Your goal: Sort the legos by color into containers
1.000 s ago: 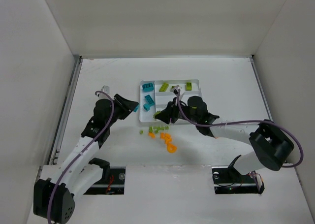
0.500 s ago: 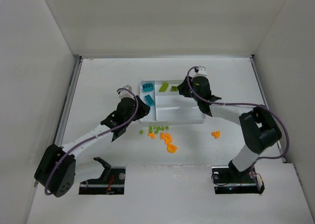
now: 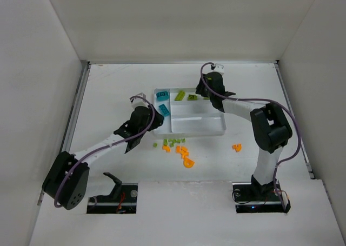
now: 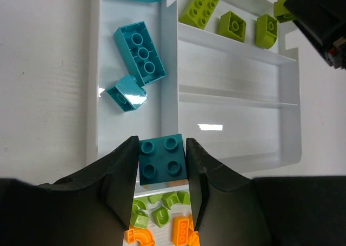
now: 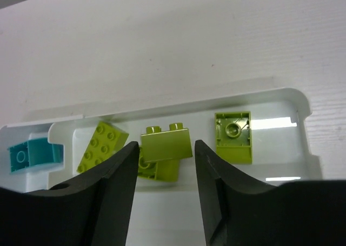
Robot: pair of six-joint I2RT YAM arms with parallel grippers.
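Legos (image 3: 175, 146) in lime and orange lie loose on the table (image 3: 119, 84) just near of the tray (image 3: 200, 123), and one orange piece (image 3: 236, 147) sits apart to the right. My left gripper (image 4: 162, 148) is clamped on a teal brick (image 4: 161, 162) above the tray's near left corner. The left section (image 4: 108, 127) holds other teal bricks (image 4: 140, 51). My right gripper (image 5: 166, 148) hangs over the far section (image 5: 275, 143), its jaws parted slightly wider than the lime brick (image 5: 165, 140) between them. I see a slim gap on each side of it, and it is in mid-air above the tray.
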